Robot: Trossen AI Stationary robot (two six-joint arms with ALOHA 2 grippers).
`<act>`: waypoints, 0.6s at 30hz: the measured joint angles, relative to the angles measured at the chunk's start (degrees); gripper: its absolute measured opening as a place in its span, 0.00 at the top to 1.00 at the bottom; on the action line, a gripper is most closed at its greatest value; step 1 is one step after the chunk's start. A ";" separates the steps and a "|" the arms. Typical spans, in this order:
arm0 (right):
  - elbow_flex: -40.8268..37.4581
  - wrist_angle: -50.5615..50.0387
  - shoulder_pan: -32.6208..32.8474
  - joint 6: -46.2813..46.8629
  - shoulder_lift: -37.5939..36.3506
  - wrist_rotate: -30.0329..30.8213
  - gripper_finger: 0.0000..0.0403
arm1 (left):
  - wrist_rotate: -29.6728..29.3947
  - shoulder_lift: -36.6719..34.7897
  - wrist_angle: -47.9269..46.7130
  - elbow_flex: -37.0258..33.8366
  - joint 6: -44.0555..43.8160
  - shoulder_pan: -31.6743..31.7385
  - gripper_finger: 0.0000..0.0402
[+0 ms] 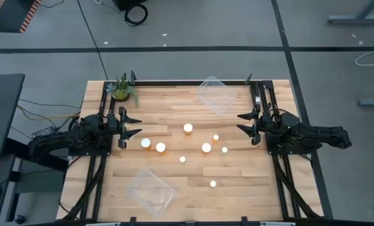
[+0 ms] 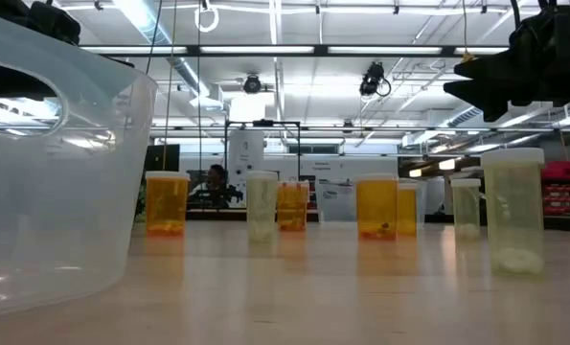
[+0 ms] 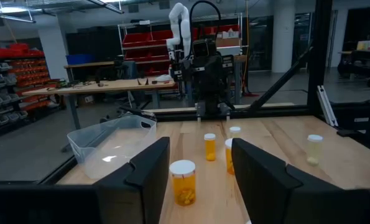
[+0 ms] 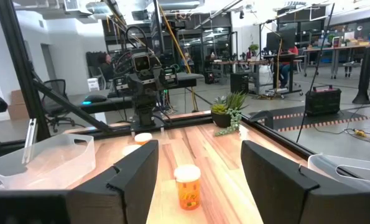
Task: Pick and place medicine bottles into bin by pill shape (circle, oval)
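bottles (image 1: 188, 148): 8, loose cluster mid-frame in high view, none binned
bins: far bin (image 1: 214, 94) top centre, near bin (image 1: 150, 190) lower left
L grip (image 1: 131, 124): left edge, jaws apart, empty
R grip (image 1: 246, 123): right edge, wide, empty
risk: tight spacing, a finger could knock over a neighbour; wrong-shape bin

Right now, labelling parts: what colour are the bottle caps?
White caps on the medicine bottles, clearest in the left wrist view.

A: How is the scene covered?

B: The pale wooden slatted table (image 1: 193, 188) is seen whole from overhead, and level from tabletop height.

A: And the wrists?

B: Opposite directions are faced across it; the white-capped amber bottles (image 3: 183, 182) are shared by all views.
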 joint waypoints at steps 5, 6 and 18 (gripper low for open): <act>0.00 -0.01 0.01 0.00 0.01 0.00 0.41 | 0.01 0.00 0.00 0.00 -0.02 0.00 0.53; 0.02 -0.01 0.01 0.00 0.01 0.02 0.41 | 0.01 0.01 0.01 0.00 -0.02 0.00 0.53; 0.00 -0.01 -0.01 0.00 0.01 0.00 0.41 | -0.01 0.02 0.01 0.00 -0.01 0.00 0.54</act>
